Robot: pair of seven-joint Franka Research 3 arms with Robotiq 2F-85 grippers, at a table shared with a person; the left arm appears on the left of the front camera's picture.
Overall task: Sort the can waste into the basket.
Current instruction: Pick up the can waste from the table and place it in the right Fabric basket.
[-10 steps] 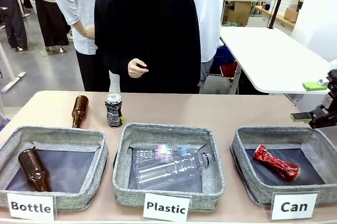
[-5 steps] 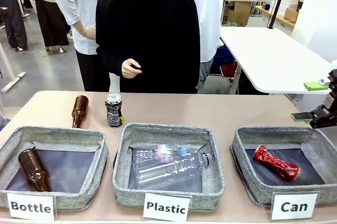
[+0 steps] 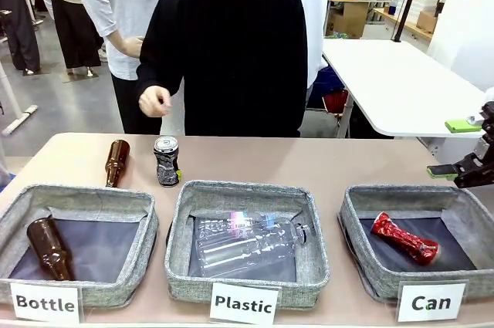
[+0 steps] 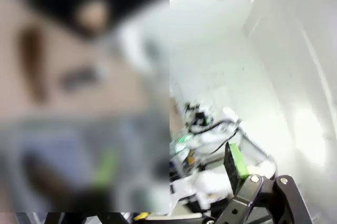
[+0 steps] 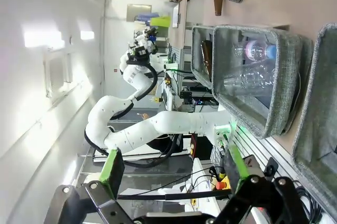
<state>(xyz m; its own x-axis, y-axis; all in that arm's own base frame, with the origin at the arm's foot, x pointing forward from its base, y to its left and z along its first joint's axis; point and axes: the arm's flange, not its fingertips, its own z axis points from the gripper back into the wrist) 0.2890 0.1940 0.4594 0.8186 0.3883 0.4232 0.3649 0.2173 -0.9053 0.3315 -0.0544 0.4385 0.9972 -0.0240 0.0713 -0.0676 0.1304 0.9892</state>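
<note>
Found red can [image 3: 404, 238] lying inside Can basket [image 3: 351, 212]. Found dark can [image 3: 166, 160] standing on worktop [image 3: 340, 162], beside brown bottle [image 3: 116, 162], well apart from that basket. Noted right fingers [image 3: 461, 125] spread and empty, parked above basket's far right corner, unmoved. Noted left fingers [image 4: 235, 159] likewise released. Observed person's hand [image 3: 155, 101] swung from chest toward dark can's side. Judged half done; hand-over possibly coming.

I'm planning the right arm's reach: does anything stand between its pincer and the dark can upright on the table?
Nothing visible does. The open right pincer hangs by the Can basket's far right corner; bare table behind the Plastic basket runs unbroken to the dark crushed can. The brown bottle lies beyond it.
</note>
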